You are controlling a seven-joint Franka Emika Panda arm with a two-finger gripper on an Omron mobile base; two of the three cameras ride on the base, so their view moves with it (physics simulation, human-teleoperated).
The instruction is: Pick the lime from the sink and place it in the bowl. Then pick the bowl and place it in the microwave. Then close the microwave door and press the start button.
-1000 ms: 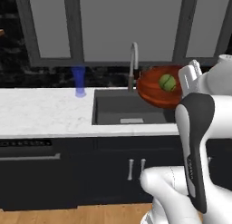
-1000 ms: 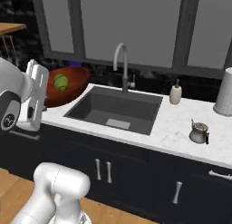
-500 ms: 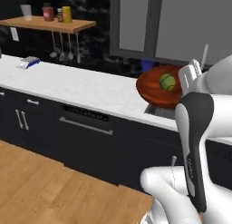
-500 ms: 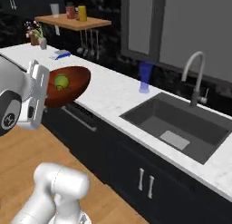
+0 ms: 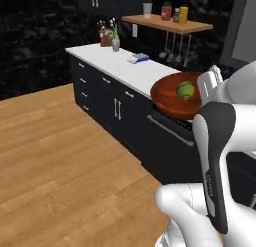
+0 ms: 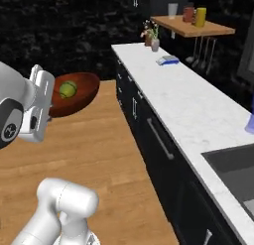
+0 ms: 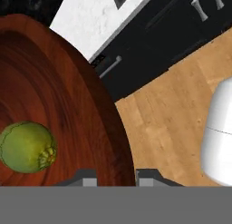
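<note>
The bowl (image 5: 176,96) is held up in the air by the gripper (image 7: 117,175), whose jaws are pinched narrowly on the bowl's rim, one finger on either side of the wall, as the hand view shows at its bottom edge. The lime (image 5: 185,90) lies inside the bowl, resting on the inner slope just beside the gripped rim (in the hand view it sits to the left of the fingers, close to them but not touching).

In the left base view the bowl hangs in front of the near end of the white counter (image 5: 122,64) and above the dark cabinet fronts (image 5: 118,109), with the white forearm crossing just right of it. In the right base view the bowl (image 6: 74,92) floats over the wooden floor (image 6: 104,154), well left of the counter, with the lime (image 6: 68,89) toward its left side next to the white hand.

The right base view also takes in a corner of the sink (image 6: 234,165) at the far right, sunk into the counter, and a bit of blue glass (image 6: 250,121) at the edge. The left base view gives a wooden shelf (image 5: 172,23) with jars and a small flower vase (image 5: 115,41) at the counter's far end. The hand view shows the bowl's wood grain and the floor beneath.
</note>
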